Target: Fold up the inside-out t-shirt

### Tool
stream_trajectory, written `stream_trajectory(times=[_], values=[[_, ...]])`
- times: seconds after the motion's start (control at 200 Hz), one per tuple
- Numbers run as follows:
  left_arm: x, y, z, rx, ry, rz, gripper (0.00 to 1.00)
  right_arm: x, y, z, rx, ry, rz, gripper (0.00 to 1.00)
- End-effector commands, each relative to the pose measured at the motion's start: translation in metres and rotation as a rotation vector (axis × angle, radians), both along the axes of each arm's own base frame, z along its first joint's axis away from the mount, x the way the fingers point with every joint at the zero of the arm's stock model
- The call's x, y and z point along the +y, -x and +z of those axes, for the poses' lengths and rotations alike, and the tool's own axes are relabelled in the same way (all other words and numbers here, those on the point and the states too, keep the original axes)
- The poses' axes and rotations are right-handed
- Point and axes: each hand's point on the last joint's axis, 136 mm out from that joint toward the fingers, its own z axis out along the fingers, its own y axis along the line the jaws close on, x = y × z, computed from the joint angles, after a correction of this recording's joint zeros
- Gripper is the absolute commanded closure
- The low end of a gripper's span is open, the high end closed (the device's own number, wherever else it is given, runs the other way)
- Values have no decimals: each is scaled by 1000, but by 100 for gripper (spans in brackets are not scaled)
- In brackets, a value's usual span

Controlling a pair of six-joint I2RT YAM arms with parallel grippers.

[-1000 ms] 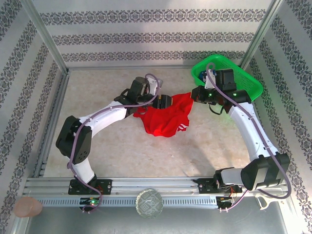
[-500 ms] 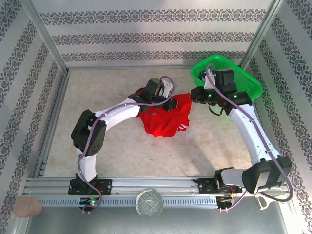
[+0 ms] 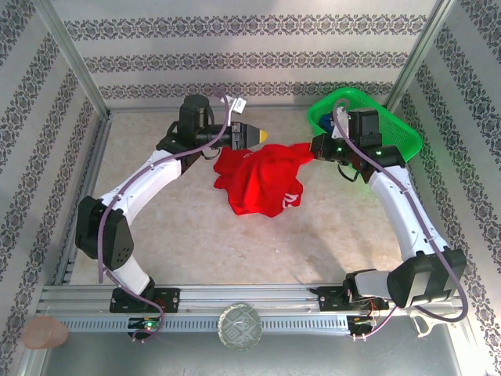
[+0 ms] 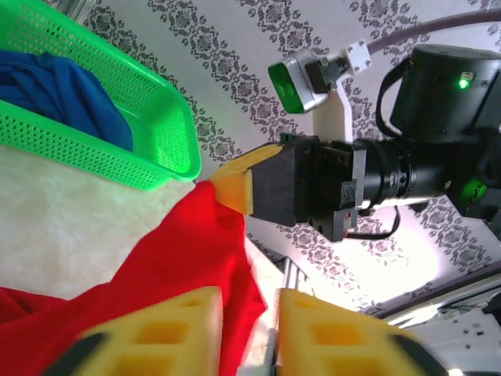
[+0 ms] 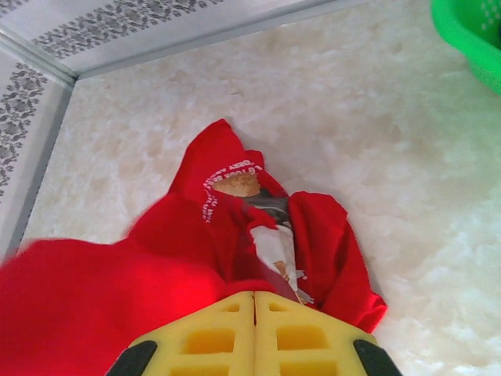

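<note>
Top external view, from the near edge: the pale mottled tabletop point(image 3: 172, 235) lies bare beyond the arm bases. About midway across it, a little toward the right edge, sits the bright red short-sleeved cloth t-shirt point(image 3: 254, 184), bunched in a loose heap rather than spread flat. Folding looks barely begun.

A faint white print point(image 3: 291, 200) marks its near right side. In the right wrist view a small white tag point(image 5: 274, 251) lies exposed among the folds, which fits a garment turned inside out.

Just past the heap, the right gripper point(image 3: 315, 147) has its yellow fingers pressed together on the shirt's far right corner. It holds that corner off the tabletop, probably to draw the cloth taut.

The left gripper point(image 3: 257, 135) hovers over the shirt's far left side. Its fingers stand a narrow way apart, and red cloth shows behind the gap but is not visibly pinched.

Farthest, at the far right corner, a green perforated plastic basket point(image 3: 403, 135) holds a dark blue garment point(image 4: 63, 86), kept out of the work.
</note>
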Motion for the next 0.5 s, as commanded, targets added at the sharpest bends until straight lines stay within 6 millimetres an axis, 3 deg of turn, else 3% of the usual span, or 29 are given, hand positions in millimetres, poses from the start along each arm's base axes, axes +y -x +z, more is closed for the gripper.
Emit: stream_trajectory(times=[0.0, 0.05, 0.2, 0.495], values=[[8, 1, 5, 3, 59, -3, 51, 4, 4, 24, -32, -58, 1, 100], [10, -2, -4, 14, 49, 26, 46, 8, 6, 34, -48, -84, 20, 100], [7, 0, -22, 38, 24, 79, 46, 17, 9, 49, -68, -122, 63, 100], [-40, 30, -67, 6, -146, 168, 41, 24, 16, 55, -79, -161, 74, 100]])
